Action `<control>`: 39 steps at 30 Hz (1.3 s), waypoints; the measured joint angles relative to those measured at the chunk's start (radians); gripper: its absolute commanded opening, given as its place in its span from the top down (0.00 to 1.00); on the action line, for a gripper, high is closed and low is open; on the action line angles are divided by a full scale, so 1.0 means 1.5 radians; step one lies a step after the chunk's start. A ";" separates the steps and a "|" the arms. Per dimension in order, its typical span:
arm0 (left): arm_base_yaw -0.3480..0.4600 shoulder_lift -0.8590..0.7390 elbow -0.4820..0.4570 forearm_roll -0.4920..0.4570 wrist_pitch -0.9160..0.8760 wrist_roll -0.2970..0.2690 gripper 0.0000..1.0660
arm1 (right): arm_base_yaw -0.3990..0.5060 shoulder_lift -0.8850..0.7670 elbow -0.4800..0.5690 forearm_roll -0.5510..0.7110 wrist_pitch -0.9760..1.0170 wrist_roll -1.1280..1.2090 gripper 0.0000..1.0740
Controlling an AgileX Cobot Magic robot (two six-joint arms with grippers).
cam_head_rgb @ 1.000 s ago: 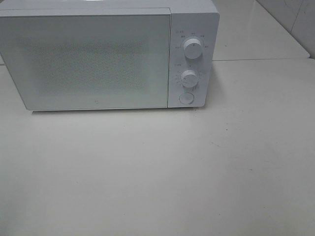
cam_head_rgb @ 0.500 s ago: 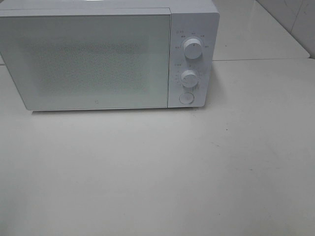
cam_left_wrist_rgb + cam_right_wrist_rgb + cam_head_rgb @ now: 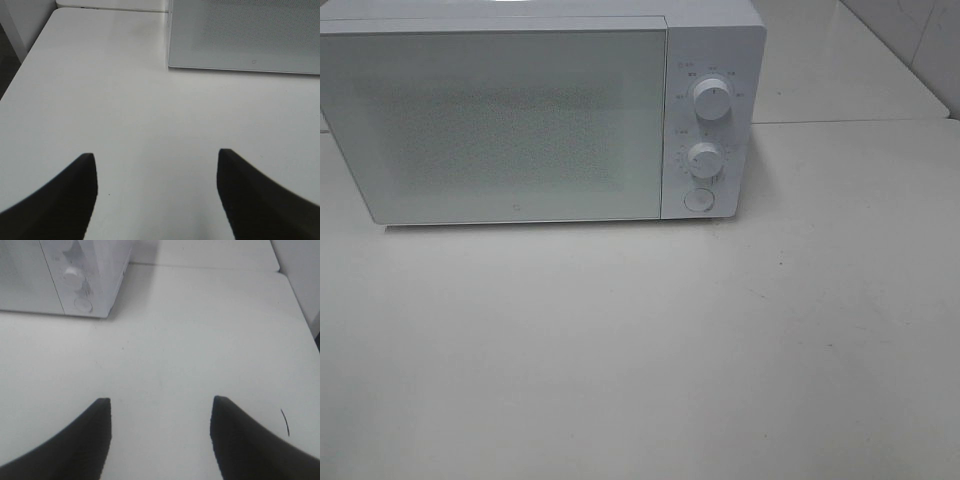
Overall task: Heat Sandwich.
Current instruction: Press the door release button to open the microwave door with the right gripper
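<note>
1. White tabletop [image 3: 640, 350] fills the lower part of the exterior high view, with a seam running behind it towards a tiled wall. A white microwave [image 3: 520, 120] stands at the back, left of centre, its frosted door [image 3: 500, 125] shut flush. On the panel to the right of the door sit an upper knob [image 3: 713, 98], a lower knob [image 3: 705, 158] and, beneath them, a round button [image 3: 698, 200]. No arm enters this view.

2. Left wrist view: the left gripper [image 3: 156, 155] hangs above bare tabletop with its two dark fingers [image 3: 60, 200] spread wide apart and nothing between them. The lower corner of the microwave door lies ahead, well apart from the fingertips.

3. Right wrist view: the right gripper [image 3: 160, 400] is likewise spread wide, its jaws holding nothing, over bare tabletop. The microwave's control panel, with knobs and button, lies ahead and off to one side. A thin dark curved mark [image 3: 285, 421] shows on the table near one finger.

4. Where the sandwich is cannot be told from any of the three views.
</note>
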 measured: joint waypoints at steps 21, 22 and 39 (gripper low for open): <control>0.000 0.000 0.000 0.000 0.000 0.000 0.39 | 0.000 0.287 0.000 -0.001 -0.418 0.000 0.45; 0.000 0.000 0.000 0.000 0.000 0.000 0.39 | 0.000 0.316 0.000 -0.001 -0.459 0.000 0.45; 0.000 0.000 0.000 0.000 0.000 0.000 0.39 | 0.000 0.581 0.033 -0.001 -0.757 0.000 0.45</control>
